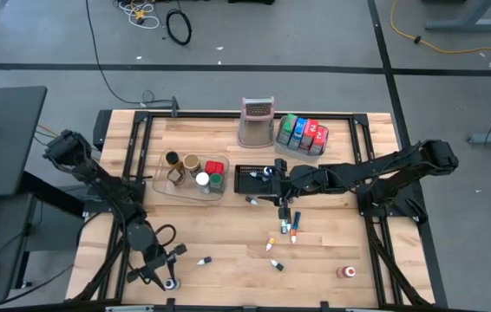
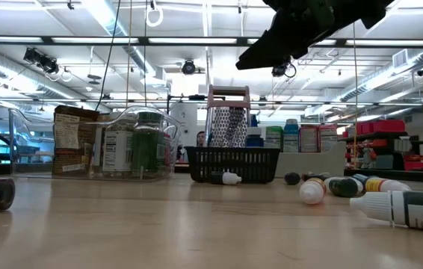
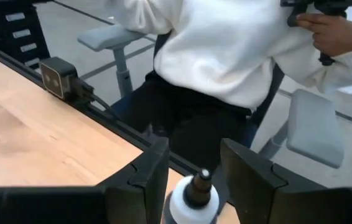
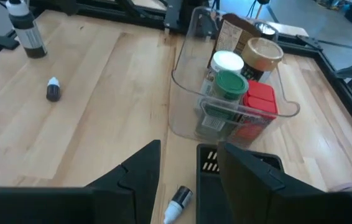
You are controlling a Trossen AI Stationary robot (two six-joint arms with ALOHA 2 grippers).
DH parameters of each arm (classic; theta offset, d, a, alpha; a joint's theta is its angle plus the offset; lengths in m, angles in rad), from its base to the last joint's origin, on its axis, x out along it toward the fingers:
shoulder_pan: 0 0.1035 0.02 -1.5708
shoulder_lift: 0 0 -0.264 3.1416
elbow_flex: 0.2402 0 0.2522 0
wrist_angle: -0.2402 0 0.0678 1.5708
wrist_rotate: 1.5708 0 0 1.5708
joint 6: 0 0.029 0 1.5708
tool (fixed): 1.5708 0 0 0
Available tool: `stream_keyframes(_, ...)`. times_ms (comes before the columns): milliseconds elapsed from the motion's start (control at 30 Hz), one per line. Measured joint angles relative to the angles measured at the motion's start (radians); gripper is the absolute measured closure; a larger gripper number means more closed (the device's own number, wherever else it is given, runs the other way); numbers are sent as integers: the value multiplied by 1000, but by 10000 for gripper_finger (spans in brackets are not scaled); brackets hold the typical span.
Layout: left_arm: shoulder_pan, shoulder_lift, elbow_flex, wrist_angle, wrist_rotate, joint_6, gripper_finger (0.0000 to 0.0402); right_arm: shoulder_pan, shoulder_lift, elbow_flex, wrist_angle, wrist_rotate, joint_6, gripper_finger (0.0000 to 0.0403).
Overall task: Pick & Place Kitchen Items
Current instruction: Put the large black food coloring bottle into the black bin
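Your left hand stands part open, gripping nothing, straddling a small upright dropper bottle on the counter: light, stiff, smooth plastic that tips easily, so take it low on the round body, not the narrow cap.

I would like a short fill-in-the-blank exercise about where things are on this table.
1. The jars stand inside the clear ____.
2. The box grater stands ____ on the table.
3. Between the left gripper fingers stands a small bottle with a ____ body.
4. The right gripper hangs beside the black mesh ____.

Missing words: tub; upright; white; basket
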Motion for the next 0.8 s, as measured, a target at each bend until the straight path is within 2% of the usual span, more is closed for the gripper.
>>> stream_keyframes(600,-13,4,0,-59,-25,-20,250,0,0,0,-21,0,0,234)
stream_keyframes(800,-13,4,0,-59,-25,-17,298,0,0,0,-27,1,-1,234)
